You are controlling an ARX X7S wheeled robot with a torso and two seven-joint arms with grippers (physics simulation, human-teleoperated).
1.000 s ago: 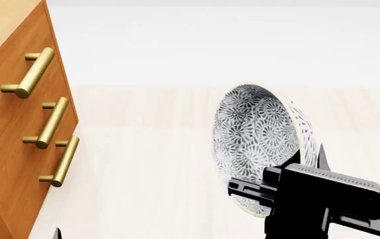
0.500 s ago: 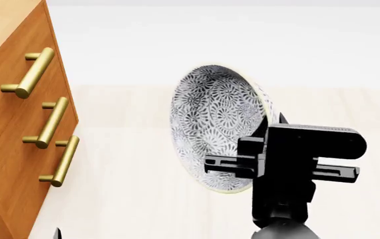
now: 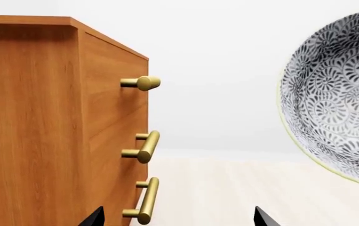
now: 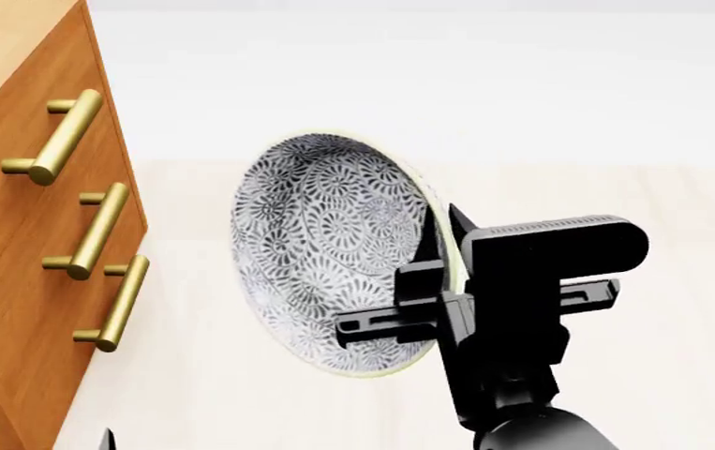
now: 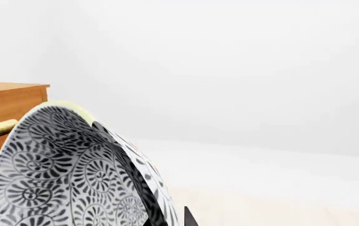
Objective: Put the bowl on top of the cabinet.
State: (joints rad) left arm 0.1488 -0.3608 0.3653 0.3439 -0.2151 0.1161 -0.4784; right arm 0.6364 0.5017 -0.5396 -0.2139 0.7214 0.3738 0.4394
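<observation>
The bowl [image 4: 320,244], white with a dense grey-black floral pattern, hangs in the air tipped on its side, its mouth facing the cabinet [image 4: 20,234]. My right gripper [image 4: 442,246] is shut on the bowl's rim, one finger inside and one outside. The right wrist view shows the bowl [image 5: 60,174] close up in the right gripper [image 5: 160,207], with the cabinet [image 5: 3,101] behind it. The orange-brown cabinet fills the left edge, and its lighter top shows at the upper left. My left gripper [image 3: 179,219] stands open and low beside the cabinet [image 3: 35,117], with the bowl [image 3: 336,99] up to its side.
Three brass bar handles [image 4: 95,230] stick out from the cabinet front toward the bowl. The lowest handle [image 3: 145,200] lies close to the left gripper's fingertips [image 3: 94,219]. Pale wood floor [image 4: 207,394] runs below, and a plain white wall [image 4: 457,84] stands behind.
My right arm has carried the bowl leftward, closer to the cabinet front, still tipped on its side. The left gripper and the cabinet have stayed put.
</observation>
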